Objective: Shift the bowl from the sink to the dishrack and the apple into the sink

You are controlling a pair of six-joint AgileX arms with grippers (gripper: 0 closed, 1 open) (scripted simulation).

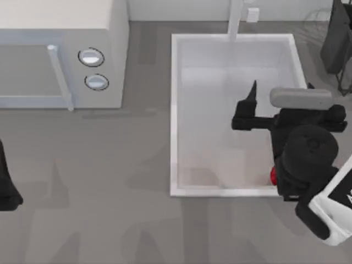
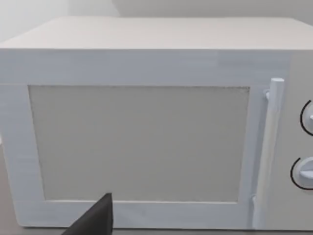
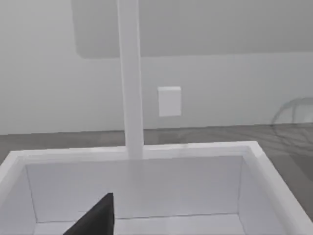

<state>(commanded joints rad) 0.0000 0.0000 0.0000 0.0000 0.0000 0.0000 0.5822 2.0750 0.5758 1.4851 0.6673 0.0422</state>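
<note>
Two arms are mine, and only the right one is out over the work. My right pincer [image 1: 250,107] hangs above the right half of the sink [image 1: 175,110], pointing toward the faucet post [image 1: 235,19] at the far wall; I cannot tell whether its fingers are apart or together. A sliver of the apple [image 1: 273,176] shows red beside my right arm, at the sink's near right corner. Thin grey wires of the dishrack [image 1: 316,22] curve at the tabletop's [image 1: 110,192] far right. My left arm sits parked at the left edge, its pincer [image 2: 95,220] facing the white microwave [image 2: 146,137].
</note>
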